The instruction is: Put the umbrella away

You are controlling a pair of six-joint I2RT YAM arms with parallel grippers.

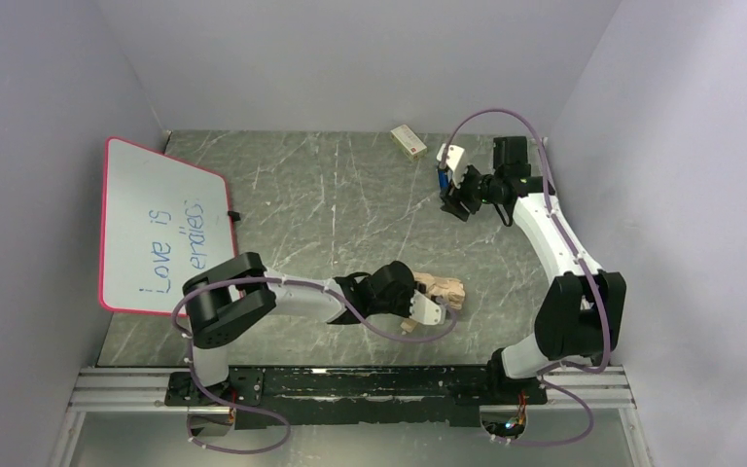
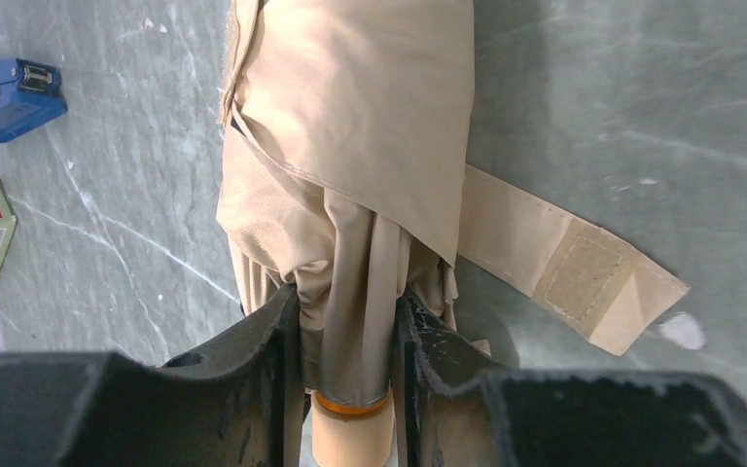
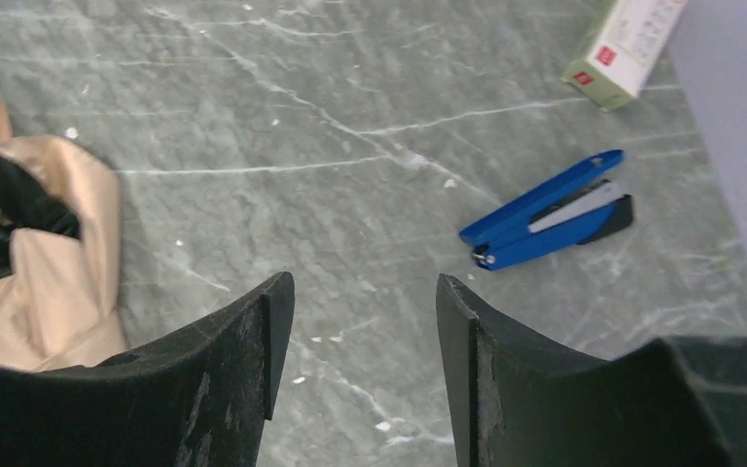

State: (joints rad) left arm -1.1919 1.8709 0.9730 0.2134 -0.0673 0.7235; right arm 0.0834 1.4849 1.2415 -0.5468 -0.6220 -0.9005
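The left gripper (image 2: 345, 304) is clamped on the bundled beige umbrella (image 2: 350, 117) by its handle end, near the table's (image 1: 331, 195) front middle. Its strap (image 2: 564, 263) lies unfastened, so the fabric could slip or unfurl if lifted. The right gripper (image 3: 362, 292) hovers empty, jaws apart.

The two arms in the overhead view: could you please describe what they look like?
Both the left arm and right arm have white links between bulky black joints, with a thin purple cable looping alongside each. The left gripper and right gripper have black, scuffed fingers.
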